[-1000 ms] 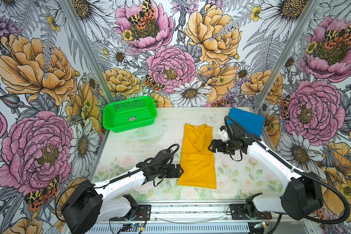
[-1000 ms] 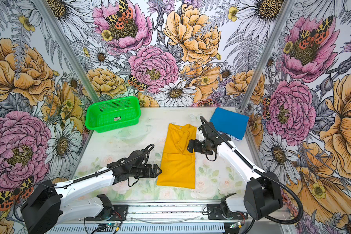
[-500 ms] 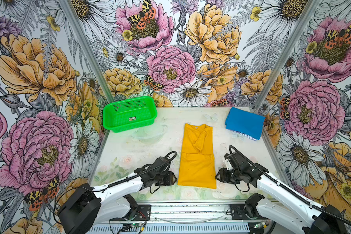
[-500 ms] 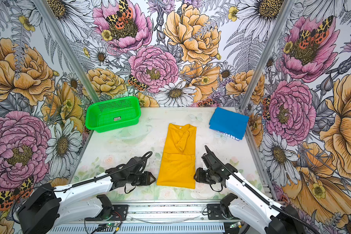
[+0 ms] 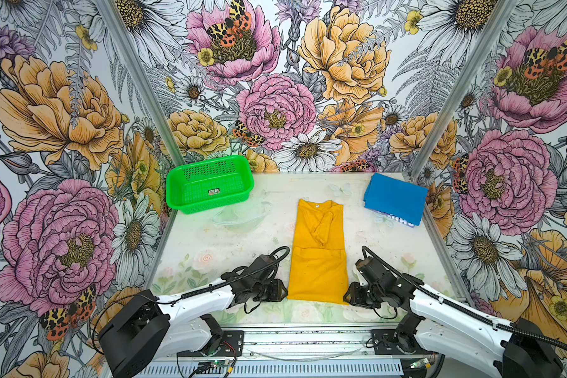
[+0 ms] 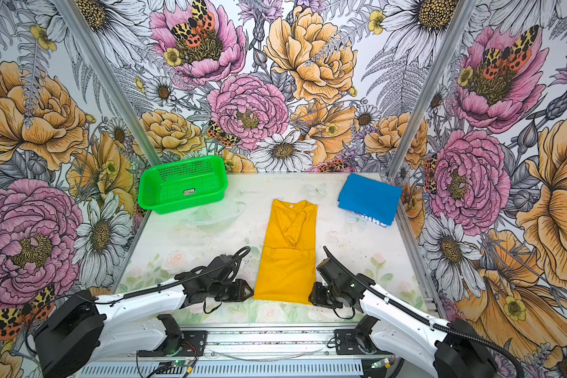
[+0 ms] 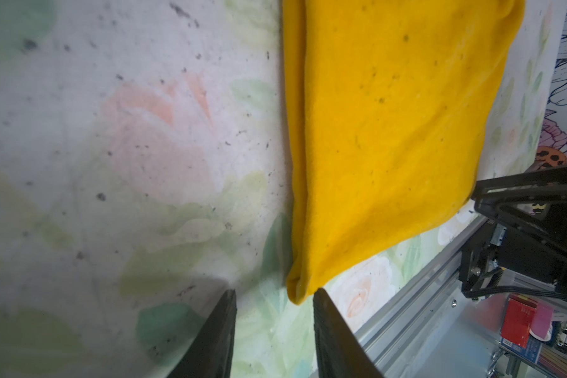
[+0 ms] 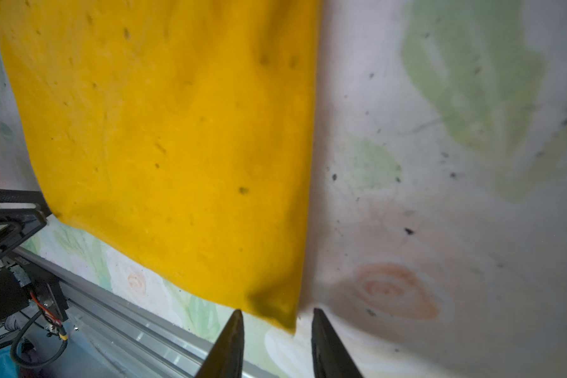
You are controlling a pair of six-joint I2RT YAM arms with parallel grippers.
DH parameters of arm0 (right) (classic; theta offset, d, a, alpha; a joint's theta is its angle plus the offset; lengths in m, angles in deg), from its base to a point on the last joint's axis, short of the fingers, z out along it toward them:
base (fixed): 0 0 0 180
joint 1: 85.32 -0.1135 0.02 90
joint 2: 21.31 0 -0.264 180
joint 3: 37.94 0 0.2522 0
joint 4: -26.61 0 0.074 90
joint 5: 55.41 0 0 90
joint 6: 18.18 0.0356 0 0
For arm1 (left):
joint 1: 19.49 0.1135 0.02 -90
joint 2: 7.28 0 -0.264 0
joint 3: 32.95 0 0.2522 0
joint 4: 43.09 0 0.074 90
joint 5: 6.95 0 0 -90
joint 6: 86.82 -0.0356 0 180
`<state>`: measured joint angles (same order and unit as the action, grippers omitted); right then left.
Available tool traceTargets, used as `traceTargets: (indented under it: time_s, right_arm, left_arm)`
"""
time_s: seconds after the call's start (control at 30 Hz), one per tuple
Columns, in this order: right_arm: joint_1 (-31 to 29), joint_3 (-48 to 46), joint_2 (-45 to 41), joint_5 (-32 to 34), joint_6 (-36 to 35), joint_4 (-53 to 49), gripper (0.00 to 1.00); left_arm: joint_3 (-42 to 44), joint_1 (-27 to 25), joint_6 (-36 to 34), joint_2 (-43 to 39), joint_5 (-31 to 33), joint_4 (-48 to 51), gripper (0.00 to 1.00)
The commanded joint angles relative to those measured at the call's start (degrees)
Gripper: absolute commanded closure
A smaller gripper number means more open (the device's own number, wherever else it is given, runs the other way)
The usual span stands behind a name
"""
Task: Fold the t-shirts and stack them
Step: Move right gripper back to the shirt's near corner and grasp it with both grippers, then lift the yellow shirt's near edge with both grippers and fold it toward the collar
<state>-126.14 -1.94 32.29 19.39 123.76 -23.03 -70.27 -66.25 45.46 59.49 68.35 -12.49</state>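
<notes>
In a top view: yellow shirt (image 5: 318,255) flat on the table (image 5: 210,248), left gripper (image 5: 280,291) and right gripper (image 5: 349,296) at its near corners, blue shirt (image 5: 395,199) folded beyond its far right corner. Left wrist: jaws spread, shirt corner just beside one finger (image 7: 328,320). Right wrist: jaws spread astride the corner; we'd reach deeper before pinching.

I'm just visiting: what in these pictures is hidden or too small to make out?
- White lettering on the blue shirt: both top views, mostly tucked under its fold, too small to read.
- Label in the green basket: both top views, too small to read.
- Yellow shirt: both wrist views, collar end cut off by the picture edge.
</notes>
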Motion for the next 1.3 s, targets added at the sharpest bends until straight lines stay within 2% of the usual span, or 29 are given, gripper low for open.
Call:
traceTargets:
  time_s: [0.0, 0.27, 0.5, 0.7, 0.73, 0.87, 1.03, 1.2, 1.27]
  right_arm:
    - [-1.7, -0.9, 0.2, 1.4, 2.5, 2.6, 0.64]
    - [-2.7, -3.9, -0.7, 1.4, 3.9, 2.8, 0.66]
    - [-2.9, -4.0, 1.3, 2.9, 4.0, 2.7, 0.80]
    - [-3.6, -2.1, 1.4, 2.4, 2.8, 2.6, 0.94]
    - [-3.7, -1.8, 1.3, 2.1, 2.7, 2.5, 1.00]
    - [-4.1, 0.2, 1.7, 0.7, 1.2, 0.4, 1.00]
    - [-4.3, 6.4, 2.7, 0.0, -1.8, -7.1, 1.00]
    - [-4.3, 10.7, 0.6, -0.6, -1.8, -11.4, 1.00]
    - [-6.1, 12.0, -0.4, -0.8, -1.4, -12.9, 1.00]
  left_arm:
    - [1.1, -0.5, 0.6, 0.6, -1.2, -2.8, 0.60]
    - [2.1, -1.9, 1.0, 2.8, -1.0, -5.6, 0.65]
    - [2.2, -2.1, 0.6, 4.2, -0.4, -6.4, 0.77]
    - [0.8, -1.9, -0.3, 3.8, 1.3, -4.0, 1.00]
    - [0.5, -1.9, -0.3, 3.5, 1.7, -3.4, 1.00]
    - [-0.8, -2.1, -0.4, 0.8, 2.7, -0.5, 1.00]
    - [-3.0, -2.4, -0.9, -5.7, 5.5, 6.0, 1.00]
    - [-3.7, -2.5, -1.2, -10.9, 5.7, 10.4, 1.00]
    - [-3.9, -2.5, -1.2, -12.6, 5.6, 11.8, 1.00]
